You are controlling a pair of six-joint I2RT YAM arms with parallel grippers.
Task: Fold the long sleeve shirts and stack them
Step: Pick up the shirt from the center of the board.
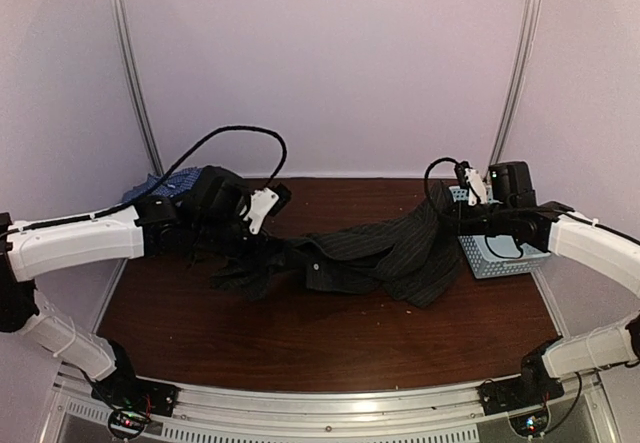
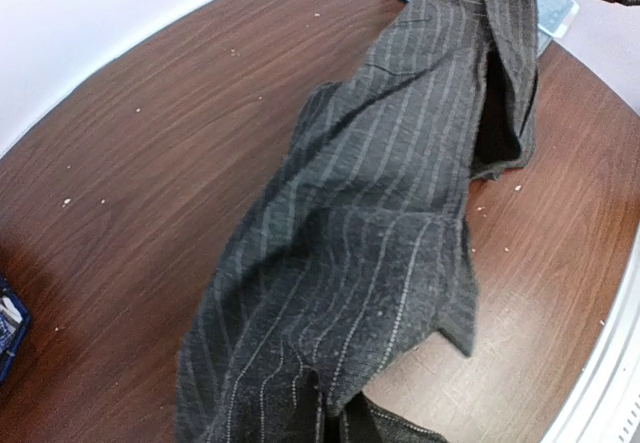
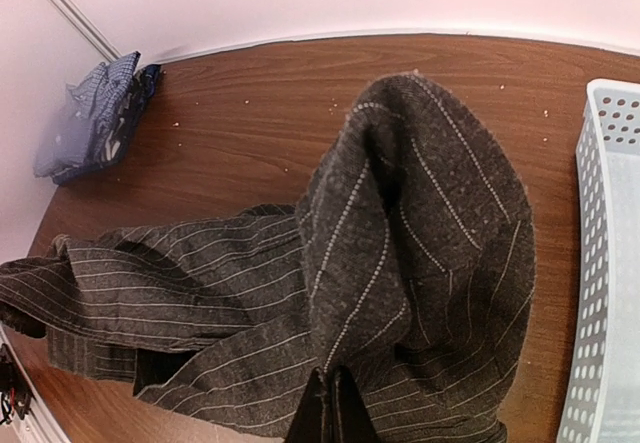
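Observation:
The black pinstriped shirt point(image 1: 370, 253) hangs bunched between my two grippers over the middle of the table, its lower folds resting on the wood. My left gripper point(image 1: 262, 243) is shut on its left end; in the left wrist view the cloth point(image 2: 360, 253) covers the fingers. My right gripper point(image 1: 452, 218) is shut on its right end, and its dark fingertips point(image 3: 322, 418) pinch a fold of the shirt point(image 3: 400, 263). The blue checked shirt point(image 1: 165, 183) lies folded at the back left corner, behind my left arm. It also shows in the right wrist view point(image 3: 95, 113).
A light blue plastic basket point(image 1: 500, 255) stands at the right edge, just under my right wrist; its perforated wall shows in the right wrist view point(image 3: 600, 263). The brown wooden table point(image 1: 300, 333) is enclosed by white walls at the back and sides.

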